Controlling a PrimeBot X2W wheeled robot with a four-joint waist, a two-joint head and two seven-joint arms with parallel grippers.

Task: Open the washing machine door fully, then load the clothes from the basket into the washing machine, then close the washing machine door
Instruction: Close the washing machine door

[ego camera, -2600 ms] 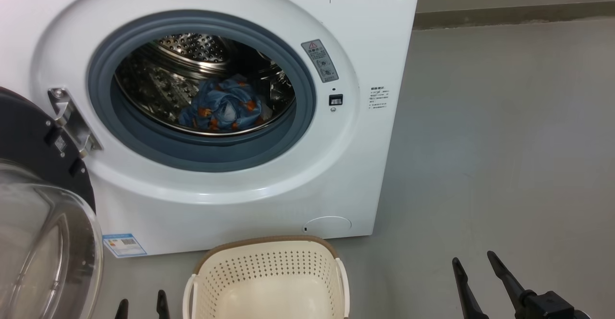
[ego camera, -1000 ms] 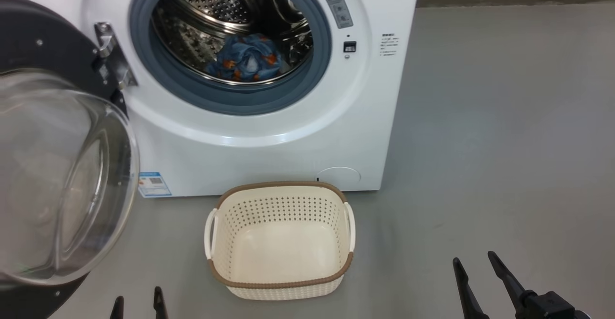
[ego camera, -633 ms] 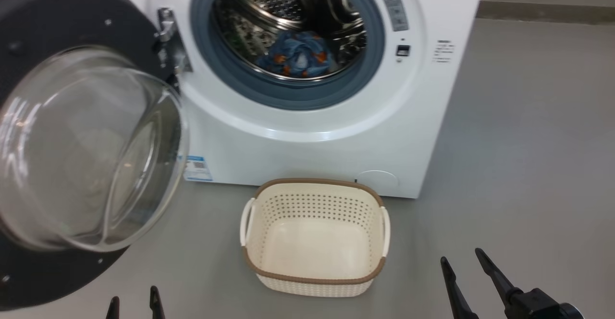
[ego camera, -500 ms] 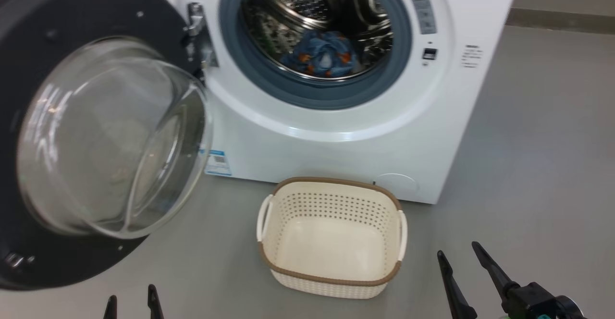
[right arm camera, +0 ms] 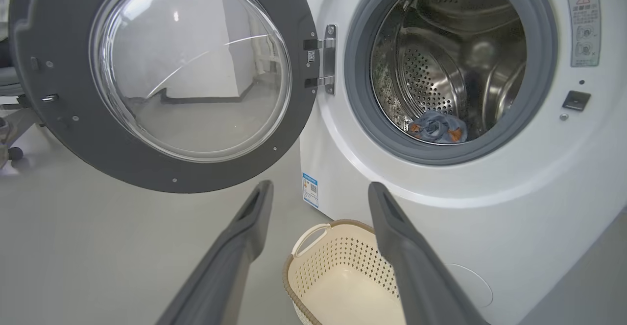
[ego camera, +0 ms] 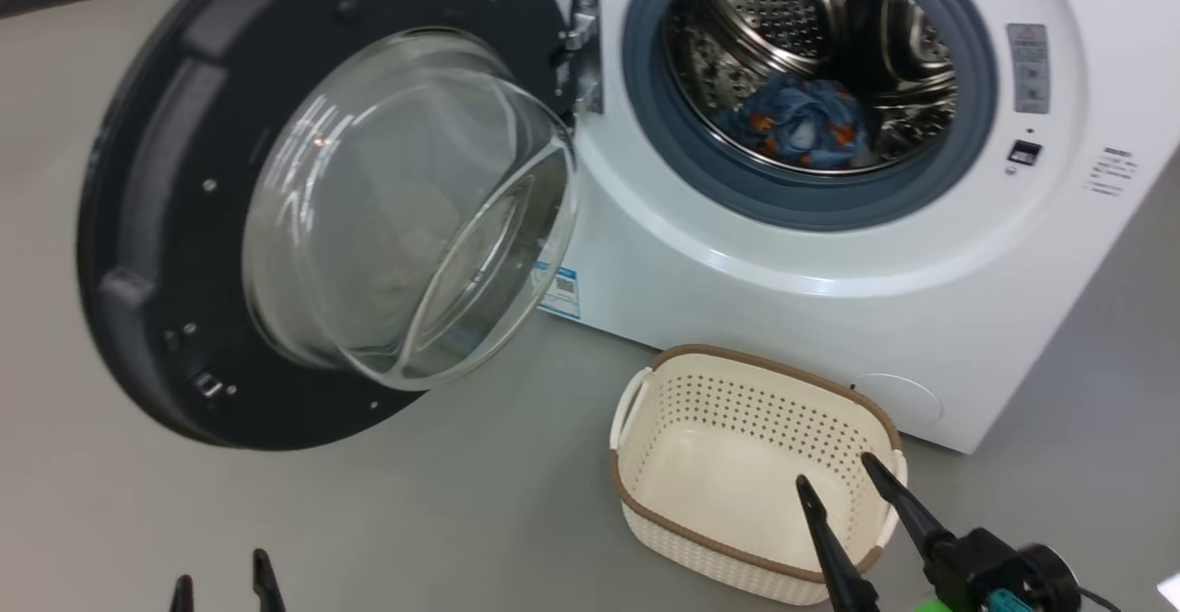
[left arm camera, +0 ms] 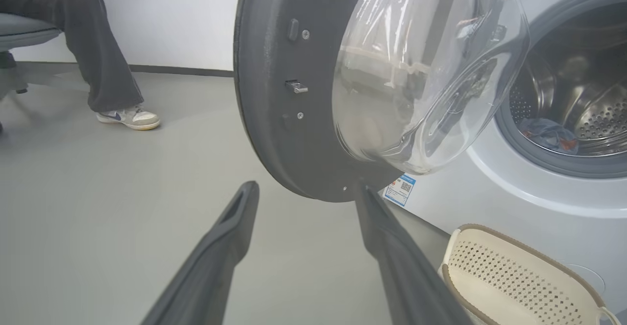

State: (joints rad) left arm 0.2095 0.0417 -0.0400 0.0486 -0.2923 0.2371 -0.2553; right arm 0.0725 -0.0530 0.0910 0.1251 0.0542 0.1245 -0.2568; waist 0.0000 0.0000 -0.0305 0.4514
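Note:
The white washing machine [ego camera: 737,299] stands with its door [ego camera: 184,225] swung wide to the left, glass bowl [ego camera: 406,206] bulging out. Blue clothes with orange prints [ego camera: 800,131] lie inside the steel drum [right arm camera: 436,128]. The cream basket [ego camera: 650,428] sits on the floor before the machine, with nothing in it. My right gripper [ego camera: 837,476] is open, its fingers held in front of the basket's right side. My left gripper [ego camera: 221,580] is open at the bottom left, below the door; in the left wrist view its fingers [left arm camera: 235,217] point at the door's lower rim [left arm camera: 294,178].
Grey floor [ego camera: 111,520] spreads left of the machine and under the door. A person's leg and shoe [left arm camera: 128,117] and a chair [left arm camera: 19,31] show at the far left in the left wrist view. A wall with a dark skirting [left arm camera: 176,70] runs behind.
The head camera has turned left, so the machine and basket have shifted right in the picture and the whole door has come into it. Both grippers stay open.

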